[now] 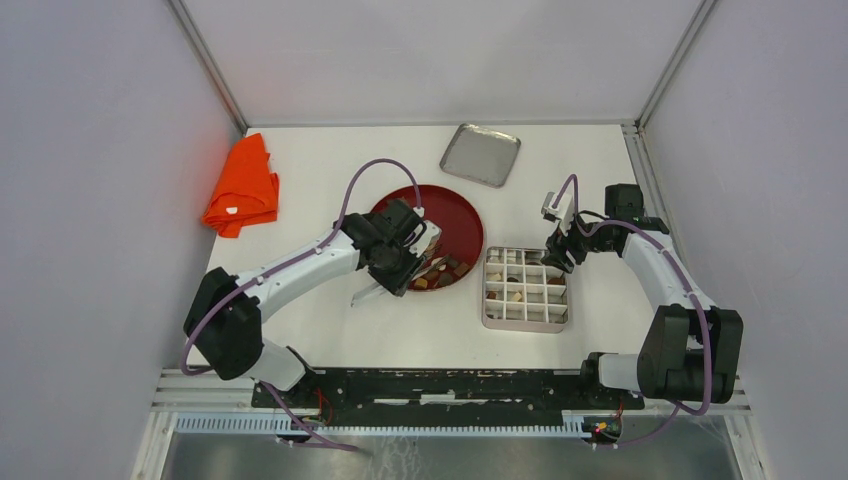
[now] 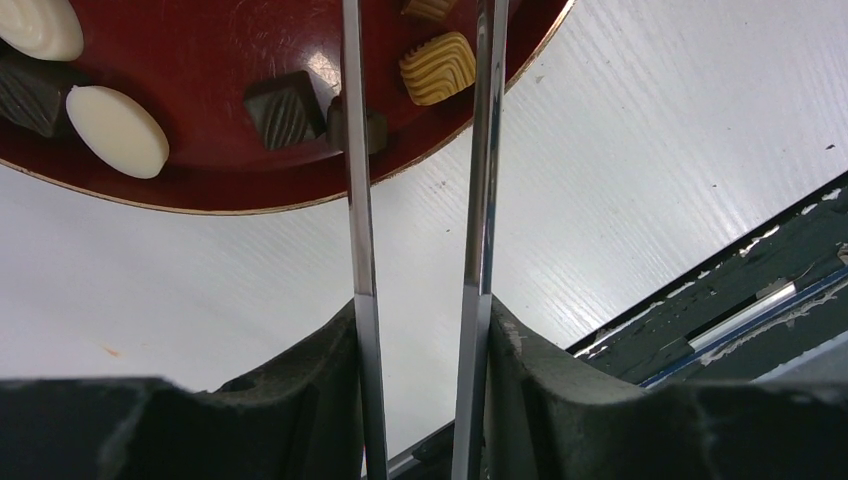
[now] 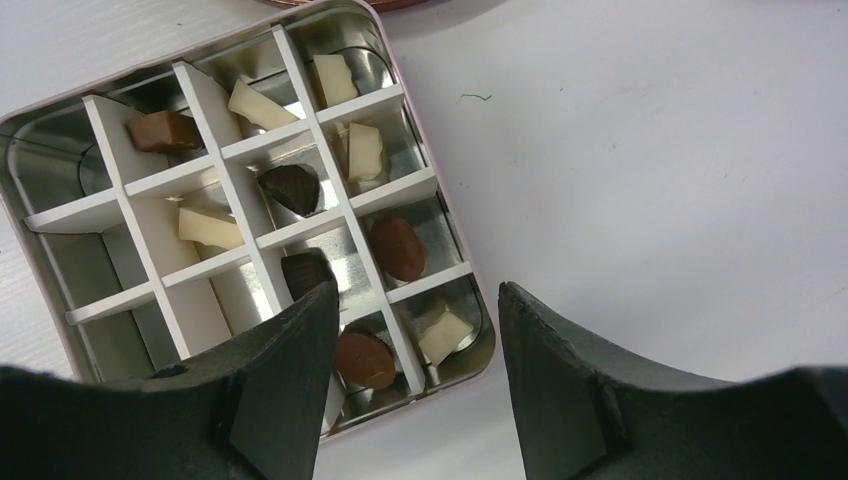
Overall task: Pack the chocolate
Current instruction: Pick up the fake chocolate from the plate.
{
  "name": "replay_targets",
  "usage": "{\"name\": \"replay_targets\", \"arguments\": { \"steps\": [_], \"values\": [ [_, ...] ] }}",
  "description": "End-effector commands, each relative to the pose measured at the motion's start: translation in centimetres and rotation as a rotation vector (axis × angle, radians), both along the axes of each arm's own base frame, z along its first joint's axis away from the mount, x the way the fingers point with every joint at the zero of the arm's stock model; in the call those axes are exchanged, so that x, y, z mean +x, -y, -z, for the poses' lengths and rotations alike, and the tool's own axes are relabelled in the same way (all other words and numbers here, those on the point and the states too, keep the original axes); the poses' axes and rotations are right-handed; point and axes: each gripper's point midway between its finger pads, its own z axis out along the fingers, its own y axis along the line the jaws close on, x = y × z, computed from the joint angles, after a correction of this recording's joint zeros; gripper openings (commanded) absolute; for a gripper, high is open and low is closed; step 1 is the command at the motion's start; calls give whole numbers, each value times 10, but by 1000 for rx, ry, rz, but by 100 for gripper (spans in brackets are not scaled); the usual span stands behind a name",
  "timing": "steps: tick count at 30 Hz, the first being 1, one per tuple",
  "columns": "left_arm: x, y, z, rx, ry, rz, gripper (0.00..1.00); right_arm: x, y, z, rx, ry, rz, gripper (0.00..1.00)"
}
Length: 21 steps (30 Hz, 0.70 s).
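Note:
Loose chocolate pieces lie on the red plate (image 1: 455, 215): a cream oval (image 2: 118, 131), a dark ridged square (image 2: 284, 108) and a tan ridged one (image 2: 437, 67). My left gripper (image 2: 422, 310) (image 1: 400, 255) holds metal tongs (image 2: 358, 220), whose two blades stand apart and reach over the plate's rim. A small dark piece (image 2: 374, 128) sits right at the left blade; the tan piece shows between the blades. The divided tin box (image 1: 487, 290) (image 3: 484, 335) holds several pieces in its cells. My right gripper (image 3: 418, 290) (image 1: 560, 250) hangs open and empty over the box's right corner.
The tin's lid (image 1: 480, 154) lies at the back, centre-right. An orange cloth (image 1: 243, 186) is bunched at the far left. A black rail (image 1: 450, 385) runs along the near table edge, also seen low right in the left wrist view.

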Motion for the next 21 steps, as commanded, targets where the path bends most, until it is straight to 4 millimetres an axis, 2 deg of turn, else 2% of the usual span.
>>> {"name": "replay_targets", "arguments": {
  "steps": [1,8,16,21],
  "values": [
    [3,1,-3,2,3,19,47,1,-3,-6,19,20,-23,65],
    [-1,1,-2,1,-16,10,47,1,-3,-6,19,19,-26,65],
    [-5,6,-12,-47,-18,24,47,1,-4,-6,21,20,-27,65],
    [-5,4,-9,-33,-21,20,47,1,-4,-7,22,23,-29,66]
  ]
}}
